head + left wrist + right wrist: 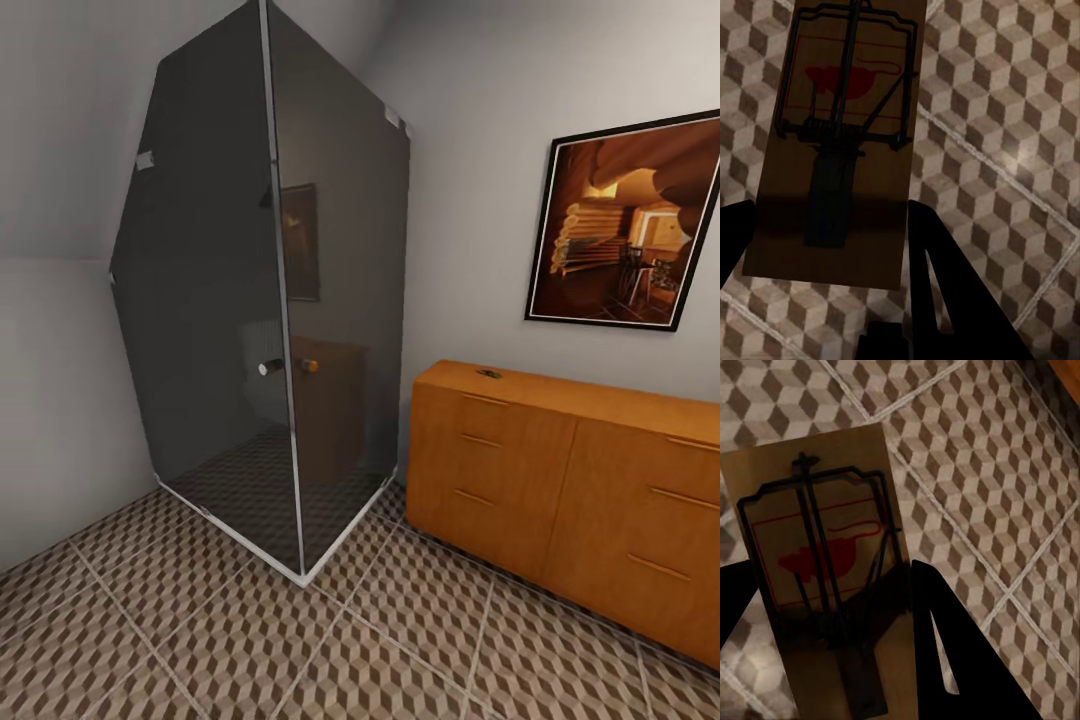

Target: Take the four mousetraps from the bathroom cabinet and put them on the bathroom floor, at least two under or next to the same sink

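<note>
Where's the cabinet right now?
In the head view the cabinet stands at the right against the wall, below the framed picture and right of the glass shower enclosure, with a small dark object on its top.

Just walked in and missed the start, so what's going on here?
The robot is carrying two mousetraps. The left gripper holds one mousetrap and the right gripper holds another mousetrap, both above the patterned bathroom floor. The head view looks at a dark glass shower enclosure beside the orange-brown cabinet, with a small dark object on the cabinet top, too small to identify. No sink is in sight.
</note>
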You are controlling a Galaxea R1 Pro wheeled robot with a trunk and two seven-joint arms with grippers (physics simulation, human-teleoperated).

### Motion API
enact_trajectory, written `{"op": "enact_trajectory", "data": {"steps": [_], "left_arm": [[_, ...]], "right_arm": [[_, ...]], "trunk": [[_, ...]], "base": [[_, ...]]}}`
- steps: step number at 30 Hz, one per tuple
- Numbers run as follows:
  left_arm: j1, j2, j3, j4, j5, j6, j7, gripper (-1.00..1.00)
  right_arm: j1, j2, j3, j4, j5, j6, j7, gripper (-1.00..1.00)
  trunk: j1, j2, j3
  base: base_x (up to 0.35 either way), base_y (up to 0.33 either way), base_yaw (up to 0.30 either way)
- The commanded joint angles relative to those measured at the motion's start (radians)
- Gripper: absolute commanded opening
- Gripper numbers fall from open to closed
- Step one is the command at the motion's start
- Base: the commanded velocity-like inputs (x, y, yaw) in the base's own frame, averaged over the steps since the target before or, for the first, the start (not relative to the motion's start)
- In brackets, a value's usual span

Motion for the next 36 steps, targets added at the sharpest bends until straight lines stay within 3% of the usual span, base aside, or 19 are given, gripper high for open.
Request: {"op": "enact_trajectory", "data": {"steps": [1,3,7,36], "left_arm": [[-0.002,0.0,-0.008,-0.005,0.003,-0.008,0.006,-1.0],[-0.002,0.0,-0.008,-0.005,0.004,-0.008,0.006,-1.0],[-0.002,0.0,-0.008,-0.005,0.004,-0.008,0.006,-1.0],[-0.002,0.0,-0.008,-0.005,0.004,-0.008,0.006,-1.0]], "right_arm": [[-0.001,0.001,0.024,0.0,0.01,0.0,-0.005,-1.0],[-0.001,0.003,0.046,-0.003,0.032,-0.004,-0.002,-1.0],[-0.001,0.002,0.055,0.0,0.037,-0.002,0.003,-1.0],[-0.001,0.014,0.056,0.007,0.033,0.008,-0.003,-1.0]], "trunk": [[0.0,-0.001,-0.001],[0.0,-0.001,-0.001],[0.0,-0.001,-0.001],[0.0,-0.001,-0.039]], "base": [[0.0,0.0,0.012],[0.0,0.0,0.006],[0.0,0.0,0.003],[0.0,0.0,0.165]]}}
